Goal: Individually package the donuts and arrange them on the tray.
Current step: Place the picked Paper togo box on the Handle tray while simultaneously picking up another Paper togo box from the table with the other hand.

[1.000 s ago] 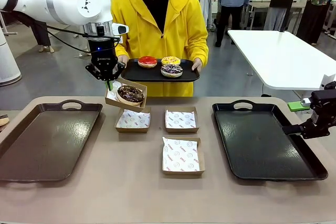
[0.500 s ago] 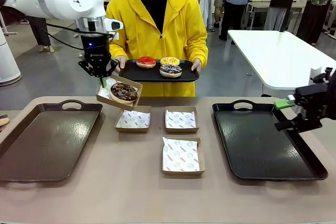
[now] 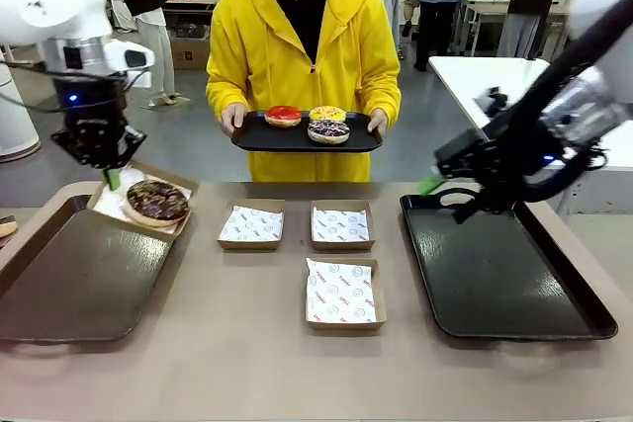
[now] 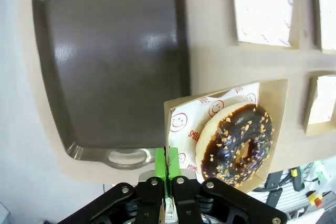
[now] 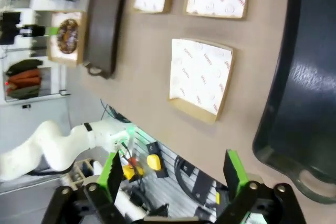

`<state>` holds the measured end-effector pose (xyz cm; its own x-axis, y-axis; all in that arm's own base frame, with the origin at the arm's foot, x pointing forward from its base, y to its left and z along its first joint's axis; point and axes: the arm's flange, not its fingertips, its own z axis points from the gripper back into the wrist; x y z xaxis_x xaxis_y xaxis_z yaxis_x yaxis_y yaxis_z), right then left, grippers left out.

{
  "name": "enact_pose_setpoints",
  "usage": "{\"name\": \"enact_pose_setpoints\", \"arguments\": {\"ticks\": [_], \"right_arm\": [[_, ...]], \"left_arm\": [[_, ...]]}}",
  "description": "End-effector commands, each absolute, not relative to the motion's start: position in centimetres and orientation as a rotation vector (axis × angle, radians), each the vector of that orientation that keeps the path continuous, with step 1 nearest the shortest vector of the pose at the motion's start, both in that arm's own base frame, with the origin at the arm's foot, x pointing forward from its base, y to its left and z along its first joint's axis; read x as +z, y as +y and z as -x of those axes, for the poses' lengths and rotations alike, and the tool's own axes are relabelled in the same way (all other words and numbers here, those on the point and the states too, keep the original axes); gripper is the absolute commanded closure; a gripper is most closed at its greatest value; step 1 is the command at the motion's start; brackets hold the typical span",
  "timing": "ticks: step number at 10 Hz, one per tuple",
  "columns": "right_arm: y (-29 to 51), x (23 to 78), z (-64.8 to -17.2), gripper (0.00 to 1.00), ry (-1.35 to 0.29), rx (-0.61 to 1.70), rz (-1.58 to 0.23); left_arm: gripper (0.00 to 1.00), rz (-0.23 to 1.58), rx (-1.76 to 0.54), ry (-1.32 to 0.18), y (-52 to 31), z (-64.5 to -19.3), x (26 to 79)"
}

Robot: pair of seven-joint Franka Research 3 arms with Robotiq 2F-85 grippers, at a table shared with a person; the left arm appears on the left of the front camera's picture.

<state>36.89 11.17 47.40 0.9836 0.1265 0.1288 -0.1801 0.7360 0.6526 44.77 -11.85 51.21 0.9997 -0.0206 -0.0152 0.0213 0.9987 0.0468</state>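
Blurred, far right: right arm [image 3: 584, 106], outline smeared. Clipped by the left edge: left tray [image 3: 69, 284], near-left corner out of frame. Too small to read: print on the paper liner [image 3: 340, 292].

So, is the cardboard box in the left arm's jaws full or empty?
Full: the cardboard box holds one chocolate-iced donut on its printed paper liner; the jaws pinch its rim.

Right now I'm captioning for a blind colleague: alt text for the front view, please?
The left arm's fingers, shut on a paper-lined box holding a chocolate-iced donut, hold it over the left tray's far corner. A person opposite holds a serving tray of three donuts; three empty boxes lie mid-table, and the right arm's open fingers hover near the right tray.
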Motion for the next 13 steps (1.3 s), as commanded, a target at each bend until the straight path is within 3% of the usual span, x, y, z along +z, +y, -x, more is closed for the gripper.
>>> {"name": "enact_pose_setpoints", "arguments": {"ticks": [1,5,13], "right_arm": [[14.6,45.9,-39.3,0.0,-0.042,0.15,-0.597],[18.6,42.5,-41.7,0.0,-0.039,0.103,-0.473],[18.0,42.4,-40.8,0.0,-0.049,0.141,-0.505]], "left_arm": [[0.99,-0.026,0.048,-0.043,-9.5,-42.7,49.2],[0.99,0.002,0.044,-0.009,-5.6,-41.3,47.2],[0.99,-0.035,0.058,-0.003,-6.4,-41.4,47.2]]}}
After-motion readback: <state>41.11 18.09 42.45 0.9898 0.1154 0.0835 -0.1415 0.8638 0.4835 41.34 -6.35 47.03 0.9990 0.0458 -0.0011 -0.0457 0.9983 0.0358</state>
